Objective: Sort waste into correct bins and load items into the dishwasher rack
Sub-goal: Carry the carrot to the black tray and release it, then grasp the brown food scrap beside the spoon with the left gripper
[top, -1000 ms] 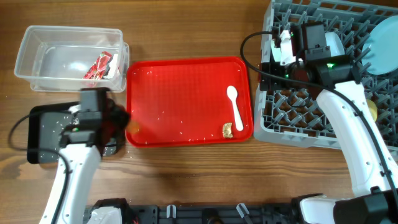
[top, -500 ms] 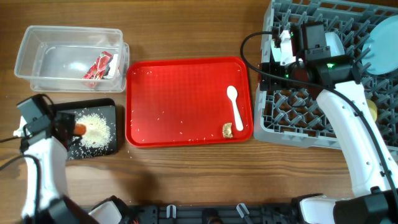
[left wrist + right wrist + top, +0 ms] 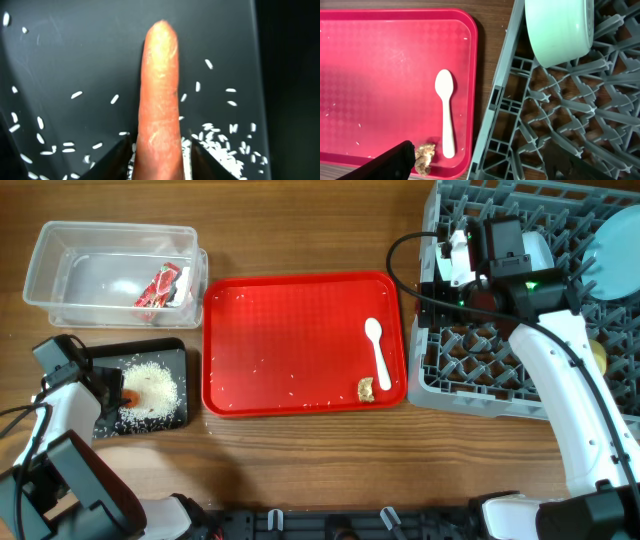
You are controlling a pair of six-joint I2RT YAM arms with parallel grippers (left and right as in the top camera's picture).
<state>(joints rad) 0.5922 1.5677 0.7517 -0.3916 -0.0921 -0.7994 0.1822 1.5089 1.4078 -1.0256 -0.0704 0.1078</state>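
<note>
The left gripper [image 3: 160,156] is opening around the thick end of the carrot [image 3: 159,85], a finger [image 3: 119,156] on each side, the tip pointing away over the black tray [image 3: 65,55]. The carrot is low down at the tray floor. The grip sits at the very end, so the long free part could swing or slip out if the arm jerks. The tray is shallow, so a carrot let go from a height could roll over the rim onto the table, or land in the rice [image 3: 220,145] and flick grains out. The tub [image 3: 60,290] with the wrapper [image 3: 160,285] lies just beyond the tray, and a drift that way would put the carrot in the wrong bin. The right gripper [image 3: 477,157] hangs with fingers wide apart over the edge of the rack [image 3: 520,125], beside the red tray [image 3: 380,60]. The spoon [image 3: 445,115] lies flat and thin there, easy to skid instead of lift, and the brown bit [image 3: 425,156] just beside its handle could be dragged along. The green bowl [image 3: 560,30] leans in the rack close by, within reach of a careless swing.
</note>
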